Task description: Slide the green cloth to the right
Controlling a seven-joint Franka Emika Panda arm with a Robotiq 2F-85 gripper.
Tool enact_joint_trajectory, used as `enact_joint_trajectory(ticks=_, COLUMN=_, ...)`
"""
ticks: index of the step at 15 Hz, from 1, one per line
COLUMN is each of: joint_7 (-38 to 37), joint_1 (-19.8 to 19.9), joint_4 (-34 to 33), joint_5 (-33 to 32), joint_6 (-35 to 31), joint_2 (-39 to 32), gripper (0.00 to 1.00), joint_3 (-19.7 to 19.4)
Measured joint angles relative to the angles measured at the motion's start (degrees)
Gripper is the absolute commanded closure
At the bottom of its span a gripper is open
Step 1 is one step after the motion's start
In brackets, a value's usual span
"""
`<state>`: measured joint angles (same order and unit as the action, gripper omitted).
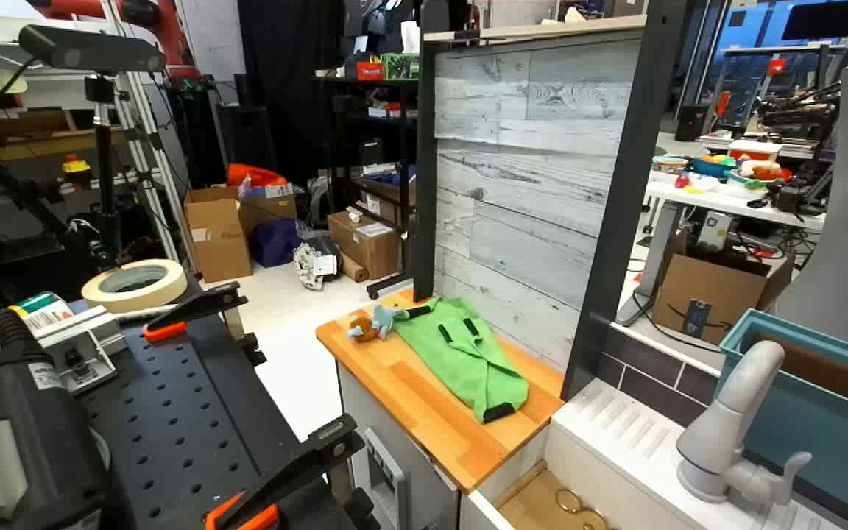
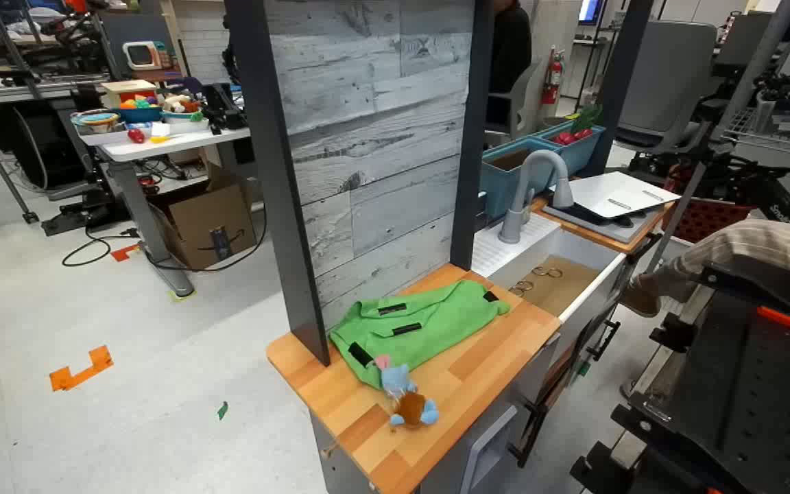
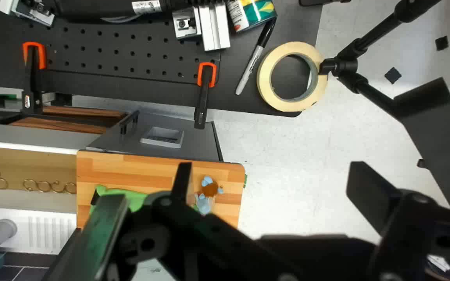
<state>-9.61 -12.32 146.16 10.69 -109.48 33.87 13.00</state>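
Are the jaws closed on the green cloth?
No, in the wrist view the jaws stand wide open, with the green cloth lying on the wooden countertop.

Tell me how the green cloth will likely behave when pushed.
The green cloth will probably bunch, since it lies creased and folded. It may slide easily, as the wooden countertop looks smooth. It could disturb the toy at its end.

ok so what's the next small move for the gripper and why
Probably shift the open gripper across until it is over the green cloth, before lowering. In the wrist view, the gap between its fingers frames mostly floor and the blue-and-brown toy, while most of the visible cloth lies beyond one finger.
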Motion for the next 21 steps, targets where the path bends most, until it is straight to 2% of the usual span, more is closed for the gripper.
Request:
enact_joint_trajectory(ticks=12, joint_7=-0.11, joint_1=0.69, joint_4=0.26, joint_5=-0.72, joint_6=-1.11, joint_2=-0.66, gripper=0.00, joint_3=-0.01)
enact_joint_trajectory(ticks=16, joint_7=-0.11, joint_1=4.22, joint_4=1.50, joint_5=-3.22, joint_6=-10.20, joint_2=-6.29, gripper=0.00, joint_3=-0.64)
enact_joint_trajectory(ticks=21, joint_7=-0.11, joint_1=9.51, joint_4=0.71, joint_5=-6.81, joint_6=-27.72, joint_2=-21.24, gripper=0.00, joint_3=-3.89)
